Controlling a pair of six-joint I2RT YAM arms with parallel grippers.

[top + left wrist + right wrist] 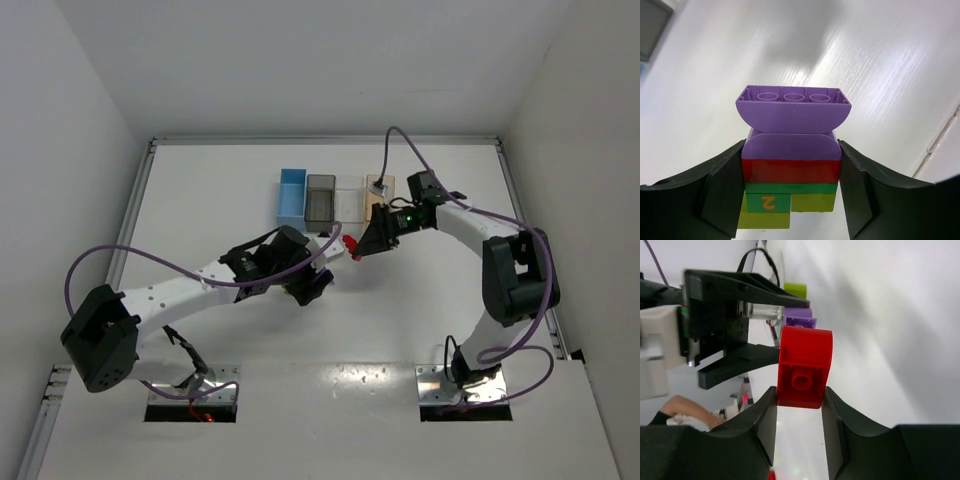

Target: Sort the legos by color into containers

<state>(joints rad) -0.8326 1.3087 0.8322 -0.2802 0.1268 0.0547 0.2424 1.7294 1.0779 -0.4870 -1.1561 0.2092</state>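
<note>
"How were the arms standing?"

"The left arm [190, 290] lay low across the surface [400, 320], reaching from its base at seven o'clock toward two o'clock. The right arm [500, 260] bowed out at three o'clock and folded back, its tip aimed at about eight o'clock. The two claws nearly met mid-surface."

"And the left claw [791, 165]?"

"It was about three-quarters open and clamped on a stack of legos [791, 150]. There were purple bricks [792, 107] on top, then red, then dark green with a number 2, and yellow-green at the bottom."

"The right claw [799, 400]?"

"It was pinched nearly closed on a single red lego [805, 365], with a finger pressed to each side. It was held just beside the stack, clear of the surface."

"The containers?"

"They stood in a row at twelve o'clock of the claws: blue bin [292, 195], dark grey bin [320, 198], clear bin [349, 192] and pale orange bin [379, 188]."
</note>
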